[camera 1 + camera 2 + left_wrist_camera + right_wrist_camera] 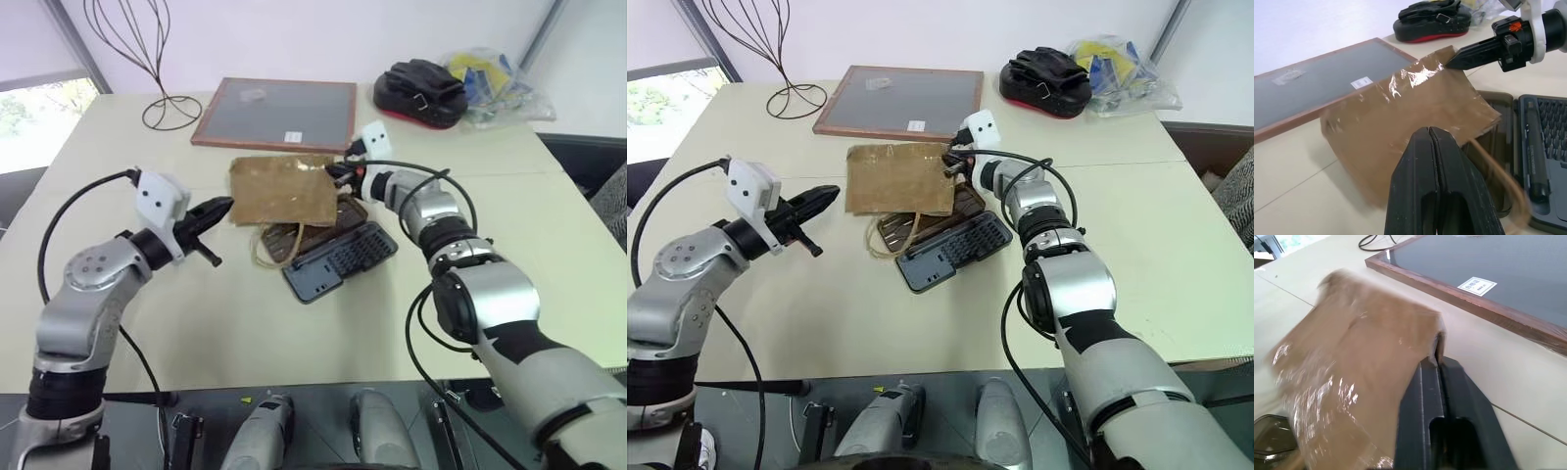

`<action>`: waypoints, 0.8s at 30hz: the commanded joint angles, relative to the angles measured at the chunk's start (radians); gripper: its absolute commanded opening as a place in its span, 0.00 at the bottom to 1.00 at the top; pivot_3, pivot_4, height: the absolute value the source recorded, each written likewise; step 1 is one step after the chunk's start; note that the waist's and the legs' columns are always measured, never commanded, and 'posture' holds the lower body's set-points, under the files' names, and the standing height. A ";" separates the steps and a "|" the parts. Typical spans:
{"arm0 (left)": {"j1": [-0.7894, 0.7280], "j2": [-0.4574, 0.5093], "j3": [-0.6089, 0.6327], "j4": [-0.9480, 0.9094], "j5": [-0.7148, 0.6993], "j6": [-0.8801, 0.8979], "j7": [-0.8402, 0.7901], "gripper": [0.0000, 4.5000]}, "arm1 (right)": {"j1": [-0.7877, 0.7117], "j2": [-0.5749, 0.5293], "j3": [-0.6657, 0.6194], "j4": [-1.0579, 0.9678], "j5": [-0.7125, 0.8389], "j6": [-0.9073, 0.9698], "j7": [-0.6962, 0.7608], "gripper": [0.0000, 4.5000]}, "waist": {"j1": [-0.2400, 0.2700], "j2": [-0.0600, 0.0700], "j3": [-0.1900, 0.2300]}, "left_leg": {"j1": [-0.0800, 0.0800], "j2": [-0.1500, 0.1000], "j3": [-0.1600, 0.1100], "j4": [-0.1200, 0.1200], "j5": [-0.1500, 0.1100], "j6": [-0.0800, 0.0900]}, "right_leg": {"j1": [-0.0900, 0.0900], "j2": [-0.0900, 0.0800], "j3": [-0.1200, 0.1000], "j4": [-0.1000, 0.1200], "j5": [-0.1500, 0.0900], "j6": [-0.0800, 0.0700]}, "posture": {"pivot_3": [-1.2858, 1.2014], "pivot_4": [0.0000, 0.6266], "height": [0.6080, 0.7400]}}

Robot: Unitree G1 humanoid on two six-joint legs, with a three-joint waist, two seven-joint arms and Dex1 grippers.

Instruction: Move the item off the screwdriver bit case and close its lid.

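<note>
Bag held over case
Right claw [338, 171] was pinched shut on the bag's [282, 190] far corner over the lid [313, 227]; left claw [217, 210] closed, empty. Paper looked light, floppy; edge grip suited.

Crinkled brown paper bag [282, 190] with glossy tape patches, pinched between matt black plastic jaws; smoky translucent plastic lid [315, 232] beneath.

The paper bag [282, 189] lies partly over the open bit case [338, 257], with the framed board [275, 114] behind it.
</note>
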 commanded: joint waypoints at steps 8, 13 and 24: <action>-0.005 -0.010 0.008 -0.031 0.007 -0.016 0.007 0.00 | -0.022 -0.072 -0.074 -0.127 0.040 0.036 -0.063 0.01 | 0.002 0.000 0.000 | 0.000 0.000 0.000 0.000 0.000 0.000 | 0.000 0.000 0.000 0.000 0.000 0.000 | 0.52 0.24 0.95; 0.001 -0.018 0.000 -0.032 0.008 -0.015 0.002 0.00 | 0.099 -0.188 -0.146 -0.500 0.104 0.249 -0.123 0.01 | 0.020 0.000 0.000 | -0.001 0.000 0.000 0.000 0.000 0.000 | -0.001 -0.001 0.000 0.000 0.000 0.000 | 0.52 0.24 0.95; -0.086 -0.047 -0.062 0.089 0.031 -0.058 -0.065 0.00 | 0.596 -0.425 -0.388 -1.407 0.181 0.807 -0.345 0.01 | 0.055 0.001 -0.001 | -0.002 0.001 0.007 0.000 -0.002 0.004 | -0.005 0.000 0.006 0.001 0.000 0.000 | 0.52 0.24 0.95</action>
